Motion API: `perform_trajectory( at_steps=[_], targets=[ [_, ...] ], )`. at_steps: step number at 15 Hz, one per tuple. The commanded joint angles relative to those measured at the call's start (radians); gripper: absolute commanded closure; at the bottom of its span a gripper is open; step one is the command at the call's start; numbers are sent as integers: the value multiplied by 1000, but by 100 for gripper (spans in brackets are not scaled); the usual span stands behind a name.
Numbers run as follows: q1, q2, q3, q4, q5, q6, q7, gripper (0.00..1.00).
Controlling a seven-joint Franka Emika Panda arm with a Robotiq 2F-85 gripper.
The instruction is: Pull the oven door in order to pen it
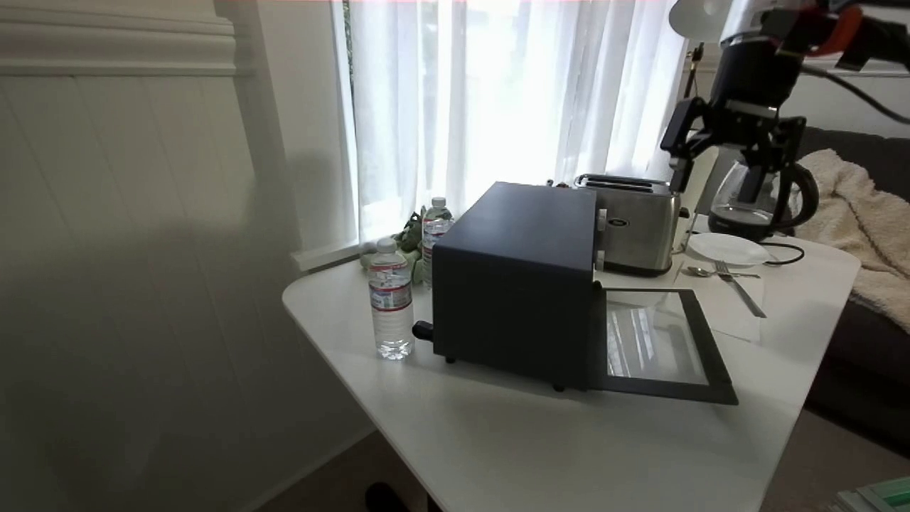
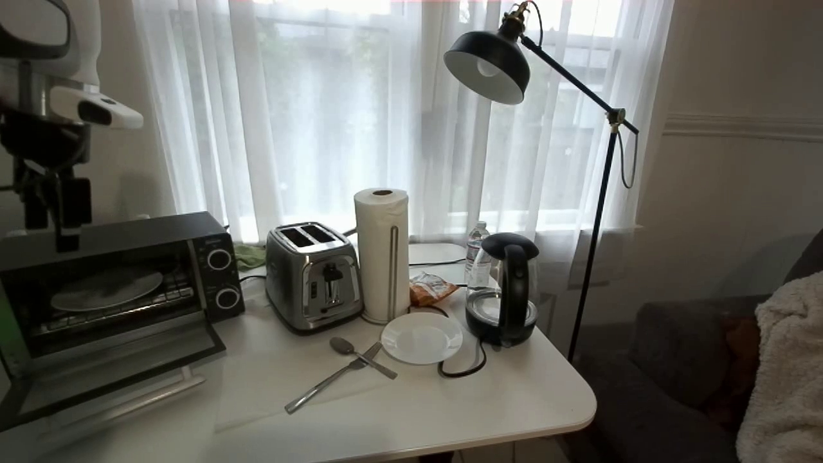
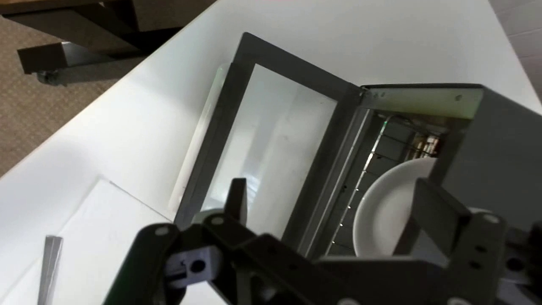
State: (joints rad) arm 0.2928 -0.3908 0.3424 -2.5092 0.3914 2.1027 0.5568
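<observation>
The oven (image 1: pixel 508 313) is a matte black box on the white table, also in view at the left of an exterior view (image 2: pixel 222 251) and in the wrist view (image 3: pixel 504 144). The oven door (image 1: pixel 657 334) is folded down about level, window up; it also shows in an exterior view (image 2: pixel 116 360) and the wrist view (image 3: pixel 275 135). Its pale handle (image 3: pixel 199 140) runs along the outer edge. A white plate (image 3: pixel 377 212) lies on the rack inside the oven. My gripper (image 1: pixel 714 183) is open and empty, above the oven and door (image 3: pixel 330 186), touching neither (image 2: pixel 54 222).
A silver toaster (image 2: pixel 315 276) stands beside the oven. A paper towel roll (image 2: pixel 382 257), white plate (image 2: pixel 421 339), fork (image 2: pixel 328 381), spoon (image 2: pixel 366 357) and glass kettle (image 2: pixel 505 289) stand farther along. Water bottles (image 1: pixel 391 306) stand behind the oven. A floor lamp (image 2: pixel 595 225) rises near the table.
</observation>
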Motion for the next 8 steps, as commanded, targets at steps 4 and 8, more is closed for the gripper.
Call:
perform_trajectory(
  at_steps=[4,8],
  targets=[
    [31,-136,-13,67,23,-169,-104,0],
    [12,-127,5,76,8,-159,-105,0]
  ],
)
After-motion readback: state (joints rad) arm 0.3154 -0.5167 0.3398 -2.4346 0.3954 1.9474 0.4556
